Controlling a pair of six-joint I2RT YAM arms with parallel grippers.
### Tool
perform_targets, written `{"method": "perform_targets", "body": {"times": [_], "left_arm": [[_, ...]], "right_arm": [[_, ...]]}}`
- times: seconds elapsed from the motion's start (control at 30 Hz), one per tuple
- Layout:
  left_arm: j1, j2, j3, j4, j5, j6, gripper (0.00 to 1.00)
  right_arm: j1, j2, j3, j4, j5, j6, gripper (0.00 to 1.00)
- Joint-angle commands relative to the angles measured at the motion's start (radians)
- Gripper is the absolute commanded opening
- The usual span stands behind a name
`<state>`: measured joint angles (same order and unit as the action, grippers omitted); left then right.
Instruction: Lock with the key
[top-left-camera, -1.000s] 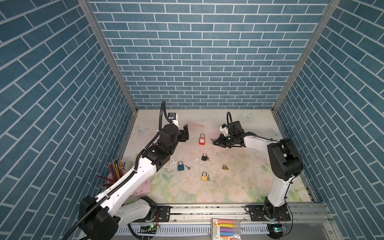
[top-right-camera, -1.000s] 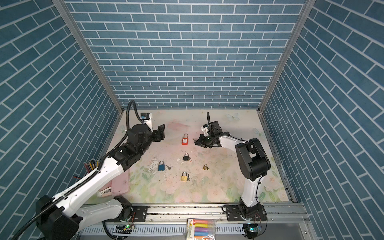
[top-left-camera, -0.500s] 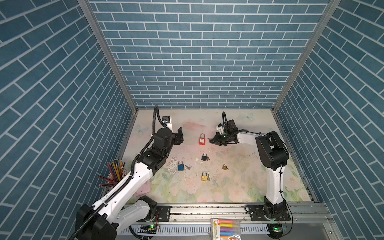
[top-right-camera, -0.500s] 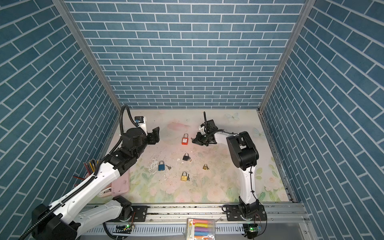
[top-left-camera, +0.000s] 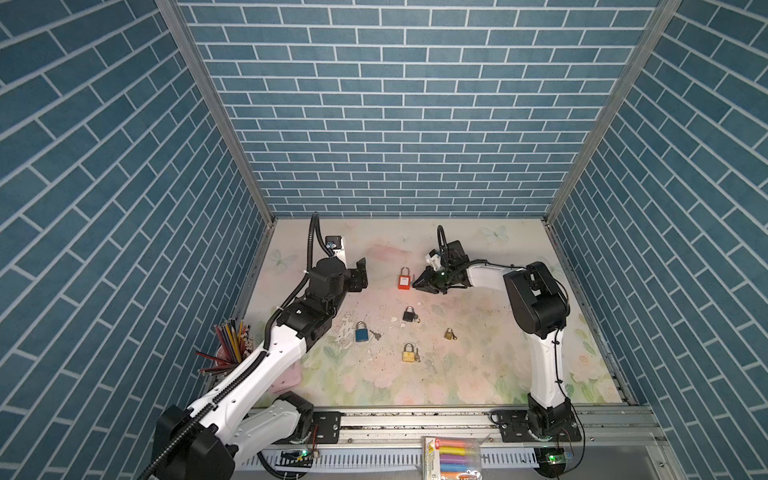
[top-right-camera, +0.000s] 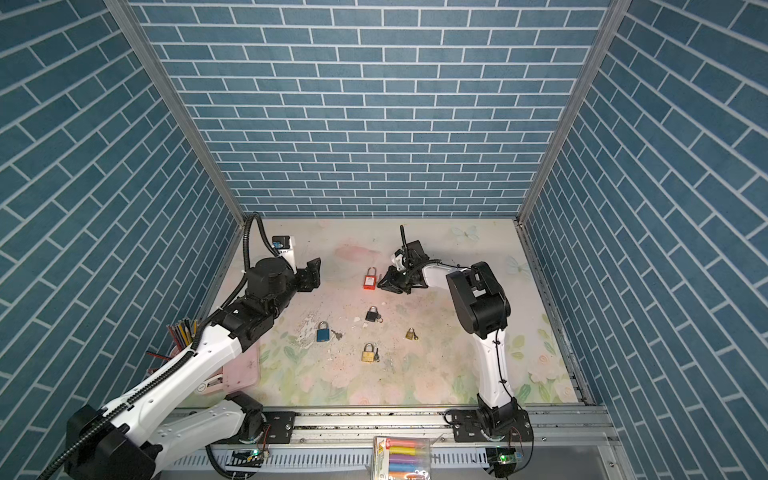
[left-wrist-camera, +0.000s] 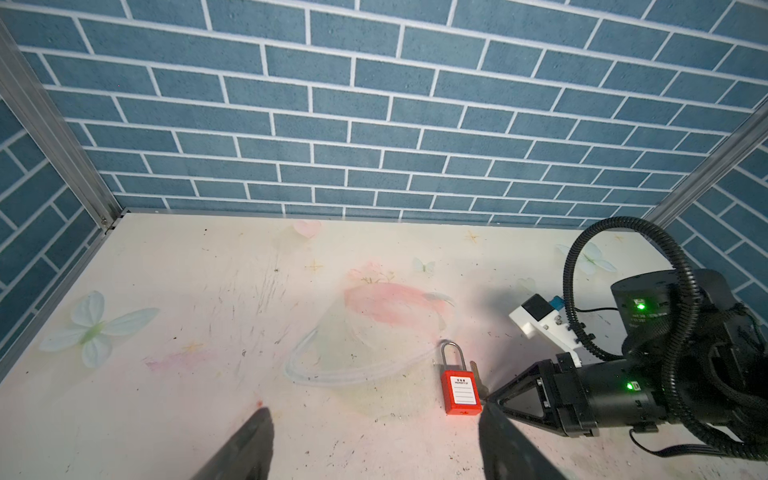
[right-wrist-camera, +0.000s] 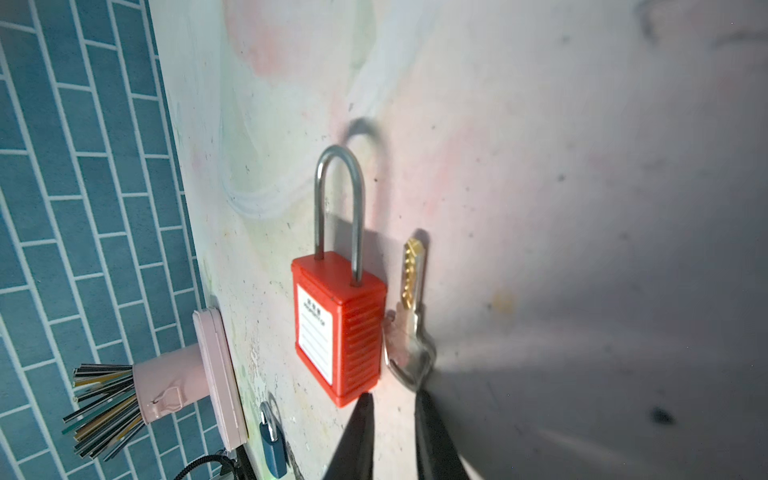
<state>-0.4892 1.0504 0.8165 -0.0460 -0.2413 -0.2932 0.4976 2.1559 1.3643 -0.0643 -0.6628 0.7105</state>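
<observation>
Walls (top-left-camera: 395, 124) in a blue brick pattern with white joints. Tabletop (left-wrist-camera: 187, 291) pale cream, printed with faded pink flowers, green leaves and pale butterflies, flecked with dark scuffs. Bright red padlock (right-wrist-camera: 338, 328) with white label and silver shackle. Silver key (right-wrist-camera: 411, 307) with brass-coloured teeth. Blue padlock (top-left-camera: 361, 333), black padlock (top-left-camera: 409, 315), larger gold padlock (top-left-camera: 408, 353), smaller gold padlock (top-left-camera: 449, 333). Pink cup (right-wrist-camera: 166, 386) of many-coloured pencils (right-wrist-camera: 104, 399). Markers (top-left-camera: 451, 455) in yellow, purple, orange and blue. Left arm (top-left-camera: 266, 365) and right arm (top-left-camera: 544, 365) white with black joints.
</observation>
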Motion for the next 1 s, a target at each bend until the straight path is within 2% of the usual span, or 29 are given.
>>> {"method": "perform_targets", "body": {"times": [0.0, 0.33, 0.5, 0.6, 0.77, 0.9, 0.97], "left_arm": [[0.007, -0.001, -0.009, 0.018, 0.004, -0.010, 0.78], [0.008, -0.015, -0.007, 0.005, -0.009, -0.015, 0.79], [0.006, -0.028, 0.014, -0.027, -0.032, 0.000, 0.83], [0.009, -0.050, 0.027, -0.037, -0.063, 0.036, 0.87], [0.009, -0.103, 0.025, -0.003, -0.094, 0.119, 0.87], [0.050, -0.138, -0.030, 0.063, -0.106, 0.162, 0.87], [0.117, -0.143, -0.077, 0.103, -0.089, 0.139, 0.87]], "right_arm": [[0.004, 0.022, 0.021, -0.023, -0.006, -0.003, 0.25], [0.004, -0.011, 0.039, -0.051, 0.031, -0.025, 0.36], [0.001, -0.111, 0.051, -0.090, 0.070, -0.089, 0.39], [0.001, -0.236, 0.039, -0.135, 0.147, -0.164, 0.41], [-0.001, -0.512, -0.044, -0.185, 0.324, -0.282, 0.44], [-0.009, -0.779, -0.199, -0.127, 0.505, -0.339, 0.45], [-0.019, -0.928, -0.324, -0.050, 0.623, -0.389, 0.47]]}}
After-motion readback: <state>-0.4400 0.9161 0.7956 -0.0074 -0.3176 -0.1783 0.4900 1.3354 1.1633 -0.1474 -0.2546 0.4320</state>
